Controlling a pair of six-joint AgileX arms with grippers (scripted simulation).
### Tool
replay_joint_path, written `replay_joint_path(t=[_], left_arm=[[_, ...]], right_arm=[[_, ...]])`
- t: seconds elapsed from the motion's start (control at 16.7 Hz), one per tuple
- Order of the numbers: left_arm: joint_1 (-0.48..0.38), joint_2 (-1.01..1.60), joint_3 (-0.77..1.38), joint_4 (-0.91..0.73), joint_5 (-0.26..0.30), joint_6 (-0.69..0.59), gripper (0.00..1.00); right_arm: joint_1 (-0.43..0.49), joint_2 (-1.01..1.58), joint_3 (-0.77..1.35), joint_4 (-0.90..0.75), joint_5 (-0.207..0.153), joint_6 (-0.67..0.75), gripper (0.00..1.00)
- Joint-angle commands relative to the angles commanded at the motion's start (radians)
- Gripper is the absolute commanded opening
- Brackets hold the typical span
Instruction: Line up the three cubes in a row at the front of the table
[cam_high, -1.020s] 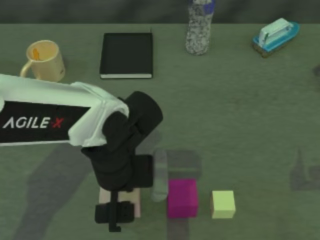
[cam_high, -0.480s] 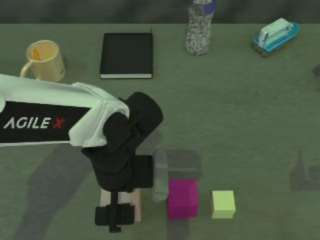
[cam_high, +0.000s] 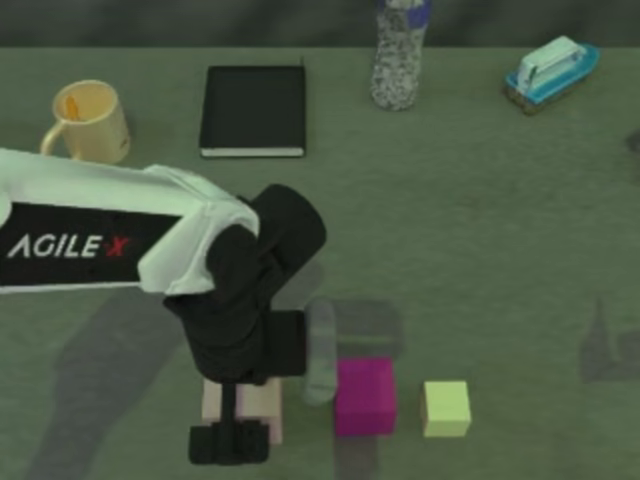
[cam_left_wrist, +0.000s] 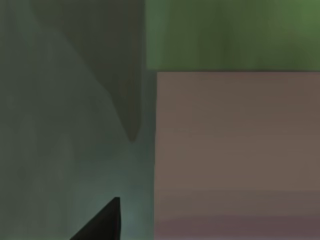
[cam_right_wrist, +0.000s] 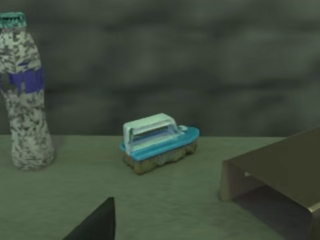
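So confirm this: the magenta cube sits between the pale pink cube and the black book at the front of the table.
Not quite. The top view shows the magenta cube between the pale pink cube, under the left gripper, and the small yellow-green cube. The black book lies at the table's far edge.

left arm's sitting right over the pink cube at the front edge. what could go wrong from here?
1. The left gripper hangs over the pale pink cube, hiding most of it from the top view. A lift off-centre could drag or turn the cube out of line.
2. The magenta cube sits just to the right, with the arm's bulk close beside it. A sideways retreat might knock it toward the yellow-green cube.
3. The row lies near the table front edge, so a nudge forward could tip a cube off.
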Motion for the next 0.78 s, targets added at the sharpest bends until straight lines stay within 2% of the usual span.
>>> replay_joint_path(t=[0.24, 0.6, 0.78], left_arm=[[0.000, -0.008, 0.013, -0.017, 0.001, 0.002, 1.00], [0.016, -0.094, 0.134, -0.238, 0.001, -0.001, 1.00], [0.020, -0.119, 0.160, -0.278, 0.000, -0.003, 1.00]], right_arm=[[0.000, 0.000, 0.000, 0.000, 0.000, 0.000, 1.00], [0.000, 0.000, 0.000, 0.000, 0.000, 0.000, 1.00], [0.000, 0.000, 0.000, 0.000, 0.000, 0.000, 1.00]])
